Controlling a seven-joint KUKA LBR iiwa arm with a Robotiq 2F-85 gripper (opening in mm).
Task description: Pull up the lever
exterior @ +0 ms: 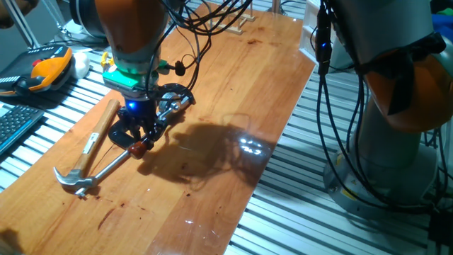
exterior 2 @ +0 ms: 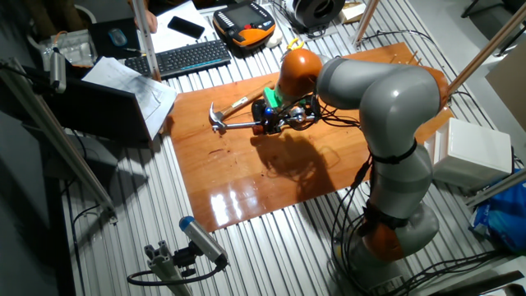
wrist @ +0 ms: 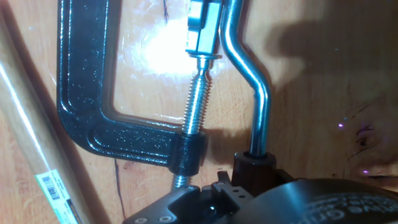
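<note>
The lever [wrist: 254, 87], a bent silver arm with a reddish-brown tip [wrist: 254, 167], is above the wooden table [exterior: 233, 92] beside the black C-shaped tool [wrist: 84, 93] and its threaded screw [wrist: 196, 102]. The gripper [exterior: 141, 138] is at the tip; finger state cannot be determined. A hammer [exterior: 88, 159] lies alongside.

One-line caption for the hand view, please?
Hand at the lever's reddish-brown tip, beside the black C-shaped tool on the wooden table.
</note>
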